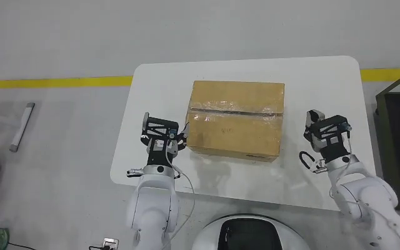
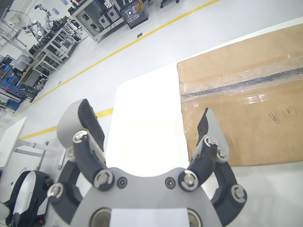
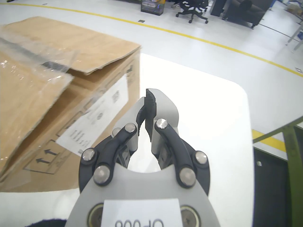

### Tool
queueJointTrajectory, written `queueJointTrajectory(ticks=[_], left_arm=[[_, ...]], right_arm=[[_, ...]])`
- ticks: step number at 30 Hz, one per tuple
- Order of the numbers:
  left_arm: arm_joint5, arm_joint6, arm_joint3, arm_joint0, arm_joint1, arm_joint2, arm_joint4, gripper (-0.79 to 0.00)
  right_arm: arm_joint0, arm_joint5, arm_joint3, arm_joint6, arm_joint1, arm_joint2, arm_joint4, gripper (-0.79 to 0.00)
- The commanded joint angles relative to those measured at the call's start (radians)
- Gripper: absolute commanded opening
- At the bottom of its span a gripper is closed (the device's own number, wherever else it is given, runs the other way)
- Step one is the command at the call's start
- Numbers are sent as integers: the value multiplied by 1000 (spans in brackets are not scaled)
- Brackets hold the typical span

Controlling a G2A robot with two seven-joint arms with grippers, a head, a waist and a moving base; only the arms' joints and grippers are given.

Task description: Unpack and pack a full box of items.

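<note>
Left gripper (image 2: 144, 109) hangs spread wide just beside the box's (image 1: 236, 119) left end; right gripper (image 3: 148, 105), pressed together and empty, sits near the desk's (image 1: 312, 81) right edge. Mid-desk, the taped box looks stiff, likely heavy; its raised right-end flap (image 3: 78, 43) offers a hold.

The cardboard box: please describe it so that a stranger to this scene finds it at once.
Find the white table, then its middle, between the left gripper and the right gripper. The cardboard box stands there, brown, with clear tape along its top seam and one flap lifted.
</note>
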Motion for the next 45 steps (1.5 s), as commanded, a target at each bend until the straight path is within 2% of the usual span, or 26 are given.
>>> queueJointTrajectory(ticks=[1, 7, 14, 28, 31, 40, 45], left_arm=[[-21, 23, 6, -18, 0, 29, -10, 0], [-116, 30, 65, -101, -3, 165, 21, 0], [-158, -8, 161, -176, -15, 319, 59, 0], [-158, -8, 161, -176, -15, 319, 59, 0], [-148, 17, 183, -170, -14, 328, 66, 0], [-139, 22, 335, -292, -38, 432, 78, 0], [-120, -17, 420, -352, -54, 456, 70, 0]], right_arm=[[-31, -7, -20, -5, 3, 59, 23, -785], [-122, -34, -55, -36, 8, 183, 67, -785], [-188, -54, -74, -68, 7, 243, 99, -785], [-212, -48, -108, -120, 4, 243, 81, -785], [-213, -52, -108, -120, 3, 245, 87, -785], [-212, -64, -101, -125, 3, 257, 100, -785], [-214, -65, -106, -123, 2, 264, 107, -785]])
